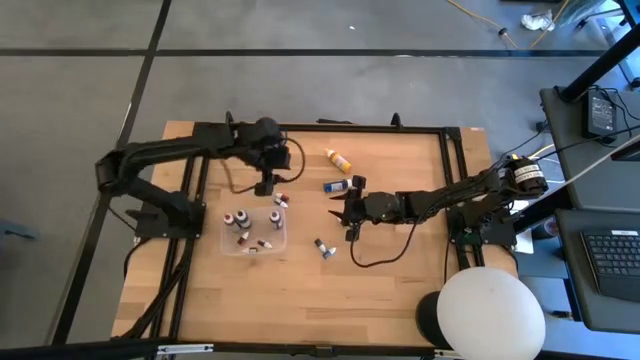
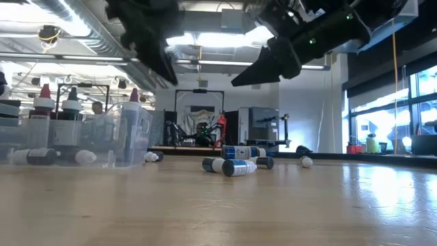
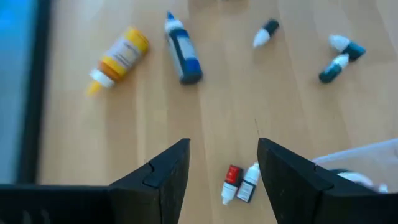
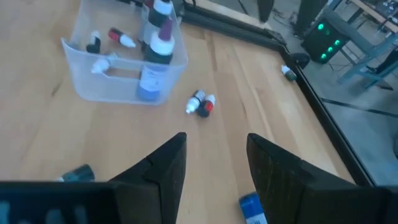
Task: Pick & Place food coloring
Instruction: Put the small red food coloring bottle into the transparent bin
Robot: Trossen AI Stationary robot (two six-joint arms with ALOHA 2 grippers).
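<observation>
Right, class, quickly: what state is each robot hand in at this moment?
Left hand: open, empty, above two small bottles.
Right hand: open, empty, over the table.

The wooden desk (image 1: 300, 290) stands on a grey floor (image 1: 80, 90) crossed by dark lines, with cables and a crumpled white object lying at its far right. To the right of the desk sit a dark side table carrying a keyboard (image 1: 610, 262) and a small black device (image 1: 604, 110), and a white dome (image 1: 490, 310) at the near right. Beyond the desk the room shows overhead ducting (image 2: 75, 27), bright ceiling lights (image 2: 218, 37), racks of equipment (image 2: 256, 126) and tall windows (image 2: 396, 109) on the right.
</observation>
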